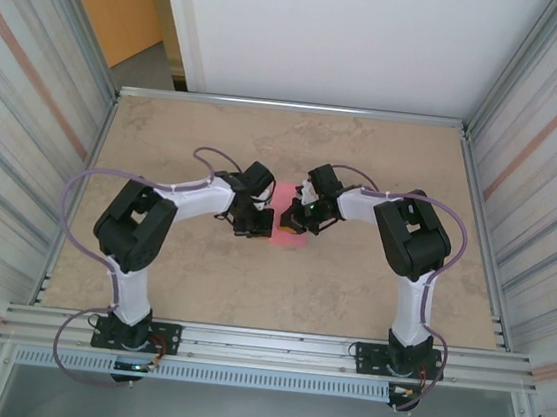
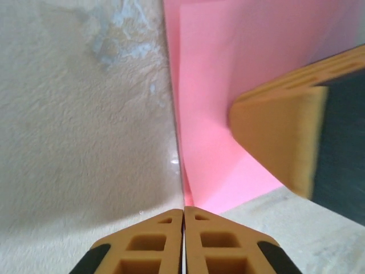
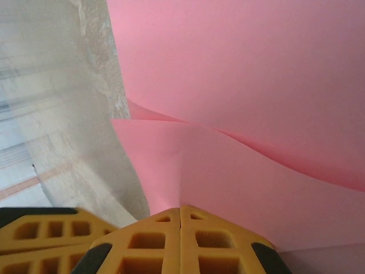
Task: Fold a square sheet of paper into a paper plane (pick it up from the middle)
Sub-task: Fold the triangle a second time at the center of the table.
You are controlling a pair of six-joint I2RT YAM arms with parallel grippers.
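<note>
**Pink paper pinched from both sides at mid-table**

Left gripper (image 2: 183, 217) is clamped tight, its fingers meeting on an edge of the square sheet of paper (image 3: 256, 68). Right gripper (image 3: 181, 216) is likewise clenched on the sheet, which bulges into a soft wave just beyond its tips. Both grippers sit nearly touching, with the paper between them around the middle of the table (image 1: 365, 158), well apart from every edge. Thin and light, the sheet looks limp and easy to crease or tear. A gentle pinch close to the fold line seems safest.
</note>
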